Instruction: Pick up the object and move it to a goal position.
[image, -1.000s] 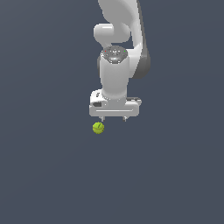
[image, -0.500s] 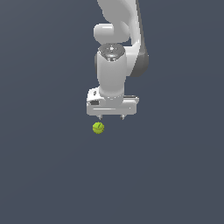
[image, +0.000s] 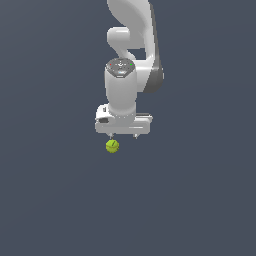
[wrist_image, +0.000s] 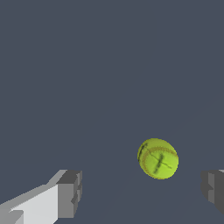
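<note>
Here we hang over the ball (image: 112, 146), which sits free on the dark surface (image: 55, 200), just under our gripper (image: 123, 135) and nearer its finger on the exterior view's left. Our jaws stand wide apart, holding nothing; in the wrist view the ball (wrist_image: 158, 158) lies between the two fingers (wrist_image: 70, 193) but off-centre. We judge we should shift until the ball sits midway, then descend straight, and close only once the fingers flank it, since a round thing may roll away.
</note>
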